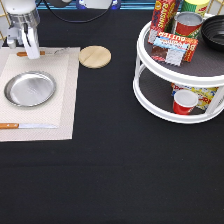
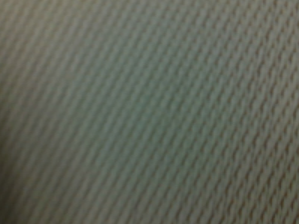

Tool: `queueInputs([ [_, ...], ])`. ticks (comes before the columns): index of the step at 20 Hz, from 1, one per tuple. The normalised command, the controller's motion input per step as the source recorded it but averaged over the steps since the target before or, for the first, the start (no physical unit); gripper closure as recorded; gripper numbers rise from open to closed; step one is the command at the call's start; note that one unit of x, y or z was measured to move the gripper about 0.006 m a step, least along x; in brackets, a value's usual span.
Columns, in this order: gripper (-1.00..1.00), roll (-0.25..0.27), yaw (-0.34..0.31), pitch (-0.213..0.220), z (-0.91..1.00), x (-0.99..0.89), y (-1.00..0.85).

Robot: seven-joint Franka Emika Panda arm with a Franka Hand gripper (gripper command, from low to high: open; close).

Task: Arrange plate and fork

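**Desk:** Where is the gripper?

**Photographer:** The gripper [image 1: 31, 50] is down at the placemat's [image 1: 65, 100] far edge, toward 10 o'clock in the exterior view. It stands right over the fork [image 1: 42, 52], which runs along that edge, wooden handle to the exterior view's left and tines to the right. Whether the fingers are spread or pinched on the handle, I cannot tell.

**Desk:** And the plate?

**Photographer:** The plate [image 1: 30, 89] sits on the mat at 9 o'clock, just below the fork. A knife [image 1: 25, 126] lies along the mat's near edge, so the plate is between the two.

**Desk:** Anything else on the table?

**Photographer:** A coaster [image 1: 95, 56] just off the mat at 11 o'clock, and at 2 o'clock a two-tier white turntable [image 1: 150, 95] with cans, a red cup and snack packs.

**Desk:** The wrist view?

**Photographer:** Only woven mat [image 2: 168, 110], filling the view
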Motion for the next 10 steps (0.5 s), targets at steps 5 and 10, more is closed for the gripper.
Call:
queueInputs([
  [5, 1.0, 0.063, -0.225, 0.138, -0.11, -0.09, -0.33],
  [10, 1.0, 0.102, -0.08, 0.135, -0.01, -0.02, -0.39],
])
